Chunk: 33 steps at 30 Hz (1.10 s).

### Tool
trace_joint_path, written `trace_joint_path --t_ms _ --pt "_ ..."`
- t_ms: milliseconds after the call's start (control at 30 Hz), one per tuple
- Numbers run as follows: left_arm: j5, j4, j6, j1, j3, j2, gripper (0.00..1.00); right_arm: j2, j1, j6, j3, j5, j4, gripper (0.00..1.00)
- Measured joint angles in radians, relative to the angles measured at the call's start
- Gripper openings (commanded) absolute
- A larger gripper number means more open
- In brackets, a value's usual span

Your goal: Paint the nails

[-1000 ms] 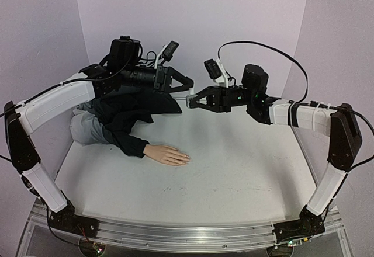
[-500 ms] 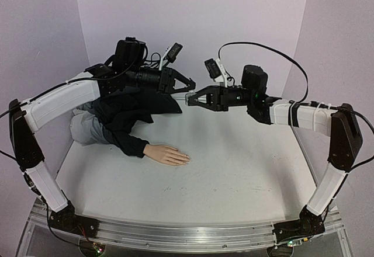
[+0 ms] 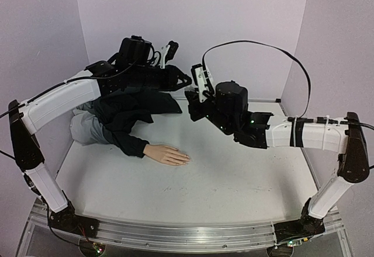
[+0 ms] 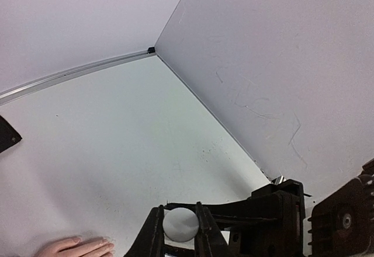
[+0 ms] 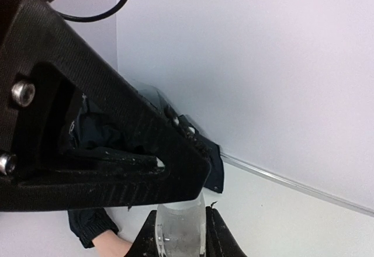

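Clear bottle [image 5: 181,226] is being clamped by the right gripper [image 5: 181,233] — its white end [image 4: 179,224] is being pinched by the left gripper [image 4: 178,219] — well apart from the hand [image 3: 168,155].

no readable text, no labels, no brands, no numbers, no signs

Soft, even, bright light leaves faint shadow on the table [image 3: 234,175] under the right gripper [image 3: 191,98]. The left gripper [image 5: 175,169] just ahead looms dark, sharp.
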Motion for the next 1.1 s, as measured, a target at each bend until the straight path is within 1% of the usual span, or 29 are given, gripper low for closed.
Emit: trace_joint_path --t_ms 67,100,133,167,233,267,300,367,400,467,533,567,633,700,733,833,933,1000,1033,1100 --pt "-0.008 -0.012 -0.008 0.002 0.0 0.0 0.39 0.014 0.0 -0.046 0.008 0.002 0.005 0.0" --pt "-0.007 -0.023 -0.011 0.006 0.002 0.0 0.55 0.018 -0.005 -0.071 0.01 -0.01 0.006 0.0" --pt "-0.003 -0.042 -0.008 0.009 0.003 0.0 0.61 0.018 -0.011 -0.087 0.01 -0.024 0.006 0.0" --pt "0.0 -0.059 -0.002 0.013 0.004 -0.002 0.71 0.018 -0.026 -0.101 0.014 -0.056 0.008 0.0" --pt "0.013 -0.087 -0.001 0.027 0.004 -0.002 0.81 0.018 -0.066 -0.113 0.026 -0.167 -0.002 0.0" --pt "0.027 -0.094 0.005 0.037 0.004 -0.002 0.85 0.016 -0.1 -0.111 0.03 -0.273 -0.013 0.0" --pt "0.042 -0.105 0.012 0.049 0.004 -0.007 0.88 0.016 -0.127 -0.106 0.032 -0.345 -0.021 0.0" --pt "0.087 -0.114 0.022 0.072 0.0 -0.019 0.92 0.01 -0.204 -0.089 0.035 -0.56 -0.048 0.0" --pt "0.117 -0.109 0.025 0.081 -0.008 -0.03 0.93 0.008 -0.233 -0.08 0.034 -0.692 -0.067 0.0" --pt "0.184 -0.081 0.024 0.097 -0.035 -0.058 0.94 0.002 -0.307 -0.059 0.035 -0.871 -0.088 0.0" --pt "0.266 -0.034 0.016 0.109 -0.069 -0.09 0.93 0.0 -0.351 -0.026 0.037 -1.051 -0.101 0.0" --pt "0.304 -0.01 0.013 0.113 -0.08 -0.101 0.91 0.0 -0.369 0.002 0.047 -1.168 -0.113 0.0" --pt "0.38 0.038 0.005 0.115 -0.086 -0.109 0.85 0.003 -0.382 0.052 0.072 -1.339 -0.124 0.0" --pt "0.451 0.079 -0.01 0.115 -0.085 -0.106 0.77 0.014 -0.381 0.1 0.109 -1.464 -0.118 0.0" --pt "0.478 0.09 -0.014 0.114 -0.085 -0.104 0.75 0.023 -0.38 0.124 0.13 -1.518 -0.111 0.0" --pt "0.561 0.118 -0.021 0.106 -0.073 -0.084 0.75 0.042 -0.375 0.18 0.161 -1.624 -0.086 0.0" --pt "0.611 0.131 -0.019 0.087 -0.07 -0.065 0.73 0.06 -0.373 0.223 0.162 -1.677 -0.068 0.0" --pt "0.628 0.134 -0.014 0.071 -0.07 -0.06 0.66 0.07 -0.373 0.244 0.162 -1.692 -0.064 0.0" --pt "0.632 0.134 -0.012 0.064 -0.07 -0.06 0.61 0.077 -0.373 0.256 0.162 -1.698 -0.06 0.0" --pt "0.634 0.135 -0.008 0.05 -0.069 -0.06 0.57 0.082 -0.373 0.271 0.162 -1.702 -0.056 0.0"
